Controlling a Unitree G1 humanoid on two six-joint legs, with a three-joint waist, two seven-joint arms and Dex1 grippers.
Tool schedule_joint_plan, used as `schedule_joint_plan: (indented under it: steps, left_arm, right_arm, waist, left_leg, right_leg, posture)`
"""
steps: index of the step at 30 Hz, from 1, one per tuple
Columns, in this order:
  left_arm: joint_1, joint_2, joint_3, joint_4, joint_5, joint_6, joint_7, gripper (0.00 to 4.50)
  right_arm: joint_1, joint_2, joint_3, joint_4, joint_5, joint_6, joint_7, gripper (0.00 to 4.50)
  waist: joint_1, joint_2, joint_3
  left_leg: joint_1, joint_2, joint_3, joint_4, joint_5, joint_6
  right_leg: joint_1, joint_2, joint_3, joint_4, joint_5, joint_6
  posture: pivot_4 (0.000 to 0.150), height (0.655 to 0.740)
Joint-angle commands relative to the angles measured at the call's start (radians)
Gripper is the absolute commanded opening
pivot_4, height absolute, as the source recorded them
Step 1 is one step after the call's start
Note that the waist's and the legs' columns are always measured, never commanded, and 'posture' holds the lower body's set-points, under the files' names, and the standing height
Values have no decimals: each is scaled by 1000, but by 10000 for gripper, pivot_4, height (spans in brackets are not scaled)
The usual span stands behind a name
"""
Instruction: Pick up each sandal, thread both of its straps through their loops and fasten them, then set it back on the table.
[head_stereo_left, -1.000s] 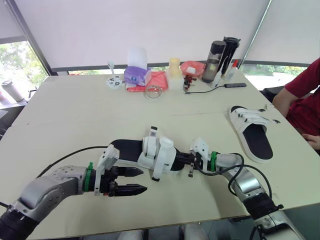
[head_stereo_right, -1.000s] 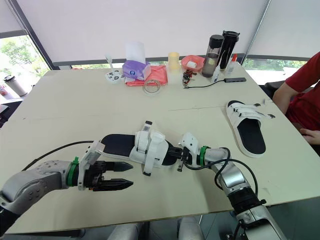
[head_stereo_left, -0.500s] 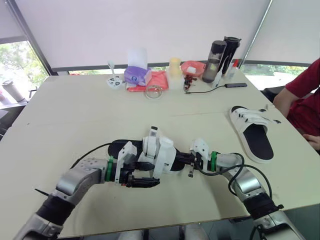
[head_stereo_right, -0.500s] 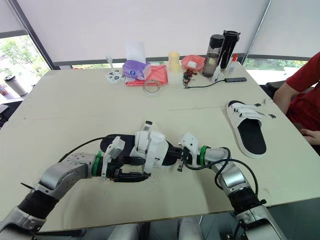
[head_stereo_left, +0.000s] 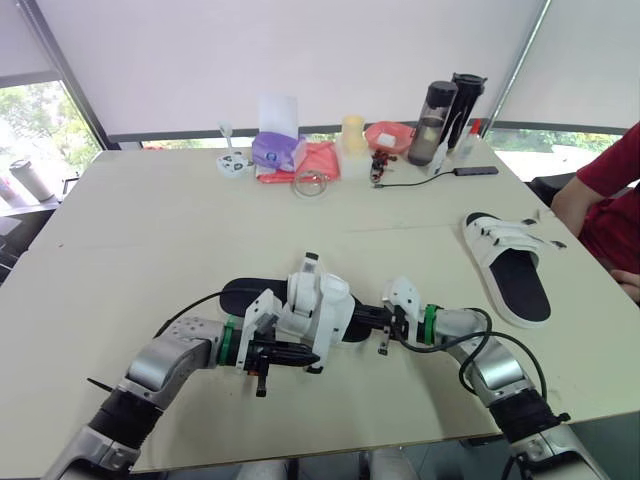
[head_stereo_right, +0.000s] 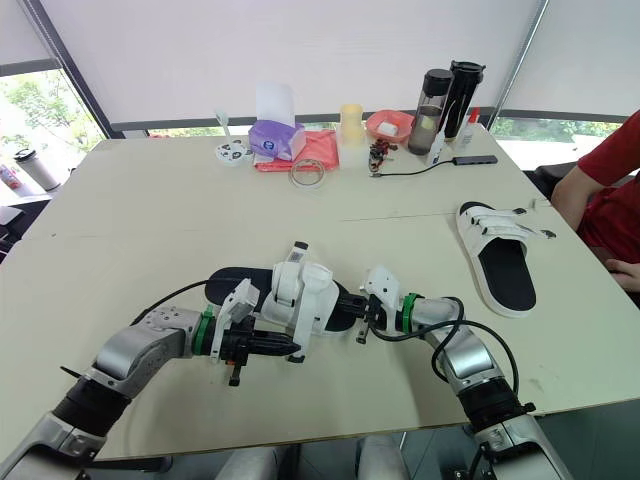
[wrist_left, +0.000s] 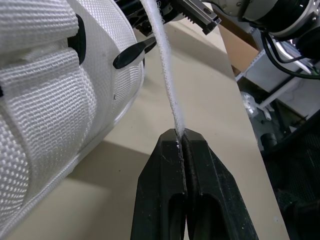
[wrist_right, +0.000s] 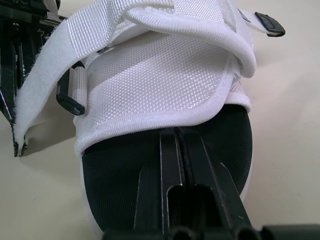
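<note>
With the sandal (head_stereo_left: 320, 305) lying on the table (head_stereo_left: 150, 230), my right gripper (wrist_right: 176, 132) closed together over its footbed, my left gripper (wrist_left: 181, 137) pinches the loose strap (wrist_left: 162, 65), which I judge next needs steering through its black loop (wrist_left: 134, 51).

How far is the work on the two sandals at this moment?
Done: nothing I can confirm. In hand: the left hand is shut on one loose strap of the near sandal, with the right hand at its front end. Left: thread and fasten both straps, then handle the far sandal on the table; its straps I cannot judge.
</note>
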Motion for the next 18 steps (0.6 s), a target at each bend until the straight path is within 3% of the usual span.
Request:
schedule_joint_plan:
  steps: [1, 9, 18]
  left_arm:
    - [-62, -12, 72, -41, -84, 79, -16, 450]
    - [-268, -47, 209, 6, -212, 228, 5, 450]
    - [-397, -134, 157, 229, -91, 141, -31, 450]
  right_arm:
    - [44, -19, 33, 97, -85, 80, -43, 0]
    - [41, -11, 40, 103, -87, 79, -45, 0]
    - [35, -4, 49, 111, -90, 76, -44, 0]
  waist:
    - [0, 0, 0]
    - [-4, 0, 1]
    - [-3, -2, 2]
  left_leg:
    - [0, 0, 0, 0, 0, 0]
    - [0, 0, -1, 0, 0, 0]
    - [1, 0, -1, 0, 0, 0]
  right_leg:
    - [0, 0, 0, 0, 0, 0]
    - [0, 0, -2, 0, 0, 0]
    - [0, 1, -6, 1, 4, -3]
  posture:
    - [1500, 7400]
    - [1500, 7400]
    - [1500, 7400]
